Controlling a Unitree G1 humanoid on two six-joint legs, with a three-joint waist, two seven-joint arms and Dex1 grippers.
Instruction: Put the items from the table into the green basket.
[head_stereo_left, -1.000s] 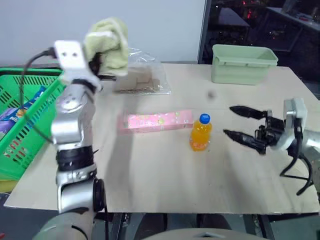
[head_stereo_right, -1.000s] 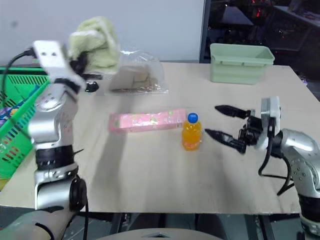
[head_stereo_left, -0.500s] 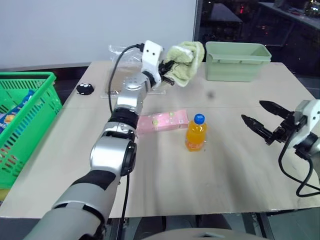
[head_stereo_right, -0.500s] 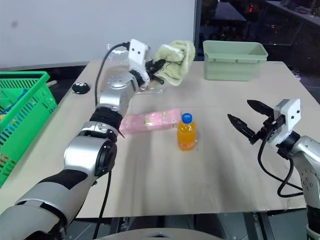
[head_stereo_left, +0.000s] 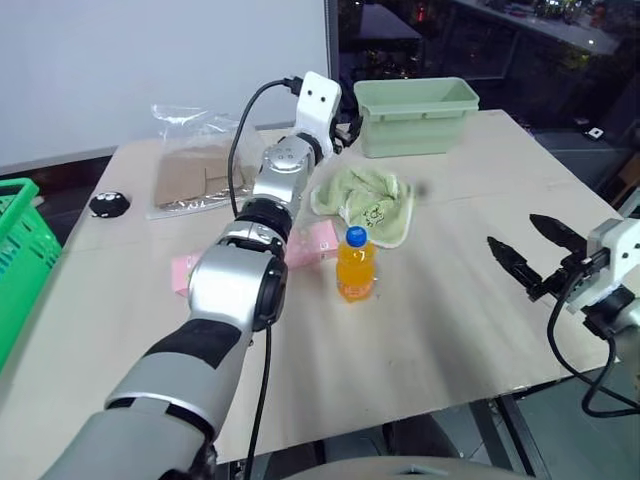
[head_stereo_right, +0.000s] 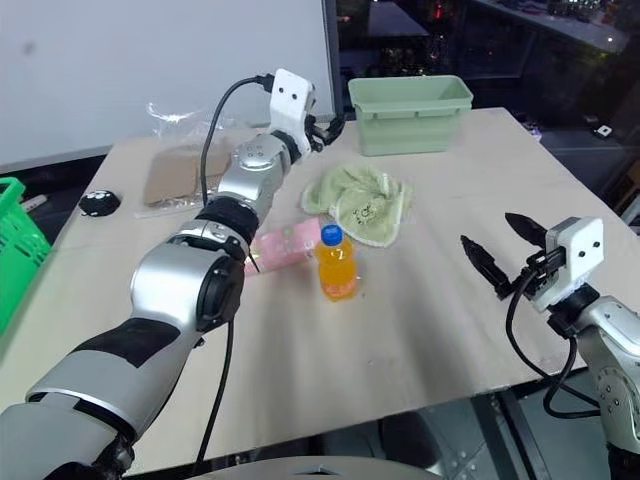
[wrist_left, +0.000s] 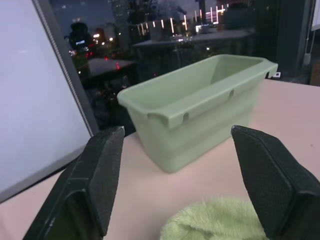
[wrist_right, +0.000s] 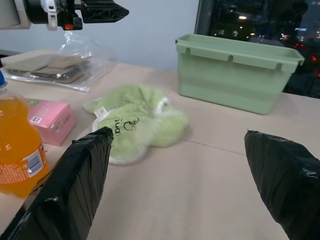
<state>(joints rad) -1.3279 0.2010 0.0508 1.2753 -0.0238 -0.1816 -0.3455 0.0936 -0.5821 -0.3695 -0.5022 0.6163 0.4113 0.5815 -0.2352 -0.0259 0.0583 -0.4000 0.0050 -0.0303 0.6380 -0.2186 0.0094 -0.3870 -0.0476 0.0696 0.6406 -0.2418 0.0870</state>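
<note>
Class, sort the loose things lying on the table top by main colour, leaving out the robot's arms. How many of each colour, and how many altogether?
Green: 2, soft pale green towel, pale green solid-walled plastic tub
Pink: 1, long flat pink box
Orange: 1, small orange drink bottle
Brown: 1, clear bag of brown card pieces
Black: 1, small black round object
Total: 6

Left claw (wrist_left: 175, 185) wide, empty (right claw (head_stereo_left: 533, 252) likewise).
</note>
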